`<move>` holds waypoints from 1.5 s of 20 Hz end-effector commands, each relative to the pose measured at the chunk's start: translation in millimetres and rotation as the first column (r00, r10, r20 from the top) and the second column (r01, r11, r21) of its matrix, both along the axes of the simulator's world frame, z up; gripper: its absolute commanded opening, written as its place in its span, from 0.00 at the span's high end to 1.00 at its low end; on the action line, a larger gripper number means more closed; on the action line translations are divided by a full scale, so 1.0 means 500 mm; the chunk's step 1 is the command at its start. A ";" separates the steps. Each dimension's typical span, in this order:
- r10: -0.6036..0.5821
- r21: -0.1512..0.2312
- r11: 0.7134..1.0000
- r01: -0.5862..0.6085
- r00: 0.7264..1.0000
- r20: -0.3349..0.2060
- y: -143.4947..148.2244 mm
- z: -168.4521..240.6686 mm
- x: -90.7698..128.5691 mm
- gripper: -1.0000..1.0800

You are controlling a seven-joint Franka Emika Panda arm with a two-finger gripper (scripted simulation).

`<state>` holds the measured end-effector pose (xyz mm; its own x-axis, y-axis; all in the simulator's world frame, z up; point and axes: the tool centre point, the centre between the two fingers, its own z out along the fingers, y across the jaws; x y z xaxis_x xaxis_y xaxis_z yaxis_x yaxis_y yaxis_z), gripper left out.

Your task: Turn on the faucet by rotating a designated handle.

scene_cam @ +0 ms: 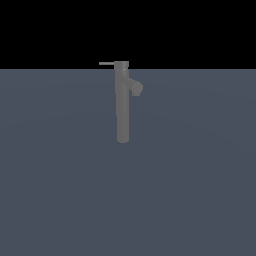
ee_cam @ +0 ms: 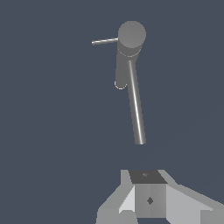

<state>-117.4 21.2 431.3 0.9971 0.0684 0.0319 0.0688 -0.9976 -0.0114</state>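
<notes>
The faucet (scene_cam: 122, 112) is a tall matte grey column standing on the dark grey-blue floor, with a short stubby spout (scene_cam: 135, 88) angled toward the exterior view's right. The handle (scene_cam: 106, 63) is a thin light-grey rod sticking out of the cap toward the exterior view's left. The arm does not show in the exterior view. In the wrist view I look down on the faucet (ee_cam: 136, 109), its round cap (ee_cam: 131, 35), the handle (ee_cam: 105, 41) and the spout (ee_cam: 121, 76). My gripper (ee_cam: 149, 197) is well apart from the faucet; its fingers read as one block with no gap and hold nothing.
A flat dark grey-blue floor (scene_cam: 60, 190) spreads all around the faucet. Above its far edge the background is black. Nothing else shows in either view.
</notes>
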 end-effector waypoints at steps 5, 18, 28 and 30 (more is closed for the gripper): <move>0.028 -0.003 1.000 -0.028 1.000 -0.006 0.021 -0.062 0.099 1.00; 0.081 -0.008 0.997 -0.081 0.996 -0.020 0.067 -0.179 0.287 1.00; 0.111 -0.012 0.994 -0.112 0.993 -0.028 0.098 -0.243 0.394 1.00; 0.115 -0.012 0.993 -0.115 0.993 -0.029 0.101 -0.250 0.406 1.00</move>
<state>80.3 70.2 309.8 0.9837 0.1799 0.0031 0.1799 -0.9837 -0.0013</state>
